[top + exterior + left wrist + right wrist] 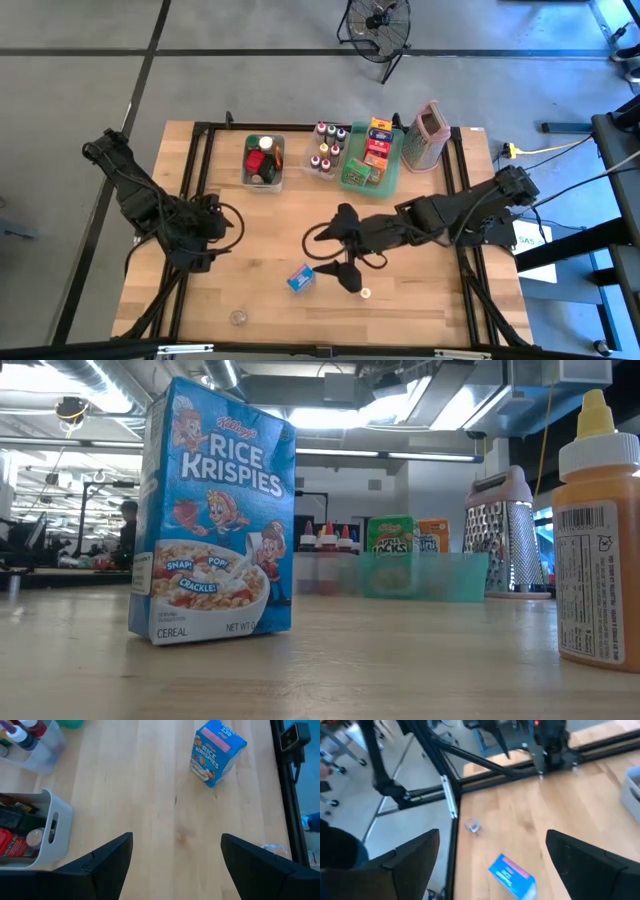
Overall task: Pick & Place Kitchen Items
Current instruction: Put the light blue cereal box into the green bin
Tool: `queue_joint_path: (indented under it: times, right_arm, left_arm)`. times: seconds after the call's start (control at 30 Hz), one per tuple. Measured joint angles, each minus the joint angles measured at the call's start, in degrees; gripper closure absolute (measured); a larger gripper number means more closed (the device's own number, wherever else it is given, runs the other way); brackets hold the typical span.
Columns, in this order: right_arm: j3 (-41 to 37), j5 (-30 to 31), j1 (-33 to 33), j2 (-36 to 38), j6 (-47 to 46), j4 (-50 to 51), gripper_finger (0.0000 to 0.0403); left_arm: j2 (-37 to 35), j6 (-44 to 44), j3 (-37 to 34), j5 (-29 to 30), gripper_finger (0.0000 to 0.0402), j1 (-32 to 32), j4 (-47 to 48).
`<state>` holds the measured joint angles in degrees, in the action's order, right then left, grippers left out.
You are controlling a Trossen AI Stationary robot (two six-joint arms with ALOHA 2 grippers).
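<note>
Nearest the table's front edge, a small clear jar [238, 318] lies alone on the bare wood of the table [420, 310], well apart from everything else. A little farther in, a small bottle with a white cap [365, 293] stands just beside the tip of the right gripper [348, 276]; in the low view this is an orange bottle [598, 540] standing upright. Next to it, the blue Rice Krispies box [299, 278] stands upright on the table, between the bottle and the left arm's side, touching neither gripper. The right gripper hangs over the middle of the table just above the box, its fingers [407, 865] spread wide and released, holding nothing; the box shows beside them from above [512, 877]. The left gripper [205, 232] waits over the table's left part, its fingers [107, 857] also wide apart and empty, pointing toward the box [215, 751]. Toward the far edge sits a white bin [263, 160] with jars in it, then a clear bin [328, 148] holding tiny bottles with coloured caps, then a green tray [372, 155] packed with small food boxes. The pinkish box grater [428, 137] stands upright just beside the tray. Beyond the table a fan [378, 22] sits on the floor.
</note>
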<state>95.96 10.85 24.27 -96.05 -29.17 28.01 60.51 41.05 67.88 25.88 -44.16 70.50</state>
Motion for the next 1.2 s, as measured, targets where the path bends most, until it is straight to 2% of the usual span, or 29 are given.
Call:
queue_joint_path:
  times: [0.13, 0.17, 0.23, 0.27, 0.3, 0.47, 0.67, 1.2]
  right_arm:
    - [0.10, -1.35, -1.74, -1.06, 1.03, 1.94, 0.0033]
    - [0.07, -5.19, -2.26, -1.64, 4.45, 2.53, 0.0032]
    - [-0.02, -16.93, -3.55, -3.37, 11.60, 2.40, 0.0032]
    - [-0.01, -20.65, -4.00, -4.31, 13.78, 1.45, 0.0032]
    - [0.00, -21.63, -4.25, -5.07, 14.82, 1.66, 0.0032]
    - [-0.03, -19.74, -6.32, -9.27, 21.39, 6.26, 0.0032]
    - [-0.02, -17.95, -7.74, -11.78, 27.34, 7.19, 0.0032]
    - [-0.02, -16.68, -6.54, -18.45, 39.71, 2.98, 0.0032]
  left_arm:
    - [0.00, 1.28, 0.00, 0.54, 0.0104, 0.00, 0.00]
    - [0.02, 1.62, 0.00, 0.55, 0.0105, 0.00, 0.00]
    - [0.02, 2.26, 0.00, 0.65, 0.0104, 0.00, 0.00]
    - [0.07, 2.53, 0.00, 0.89, 0.0103, 0.00, 0.00]
    - [0.11, 2.84, 0.00, 1.21, 0.0103, 0.00, 0.00]
    - [0.40, 4.07, -0.02, 1.66, 0.0104, 0.00, -0.36]
    - [1.79, 7.72, -0.02, 1.96, 0.0103, 0.00, -1.16]
    - [5.69, 6.19, -0.02, 2.05, 0.0105, 0.00, -0.63]
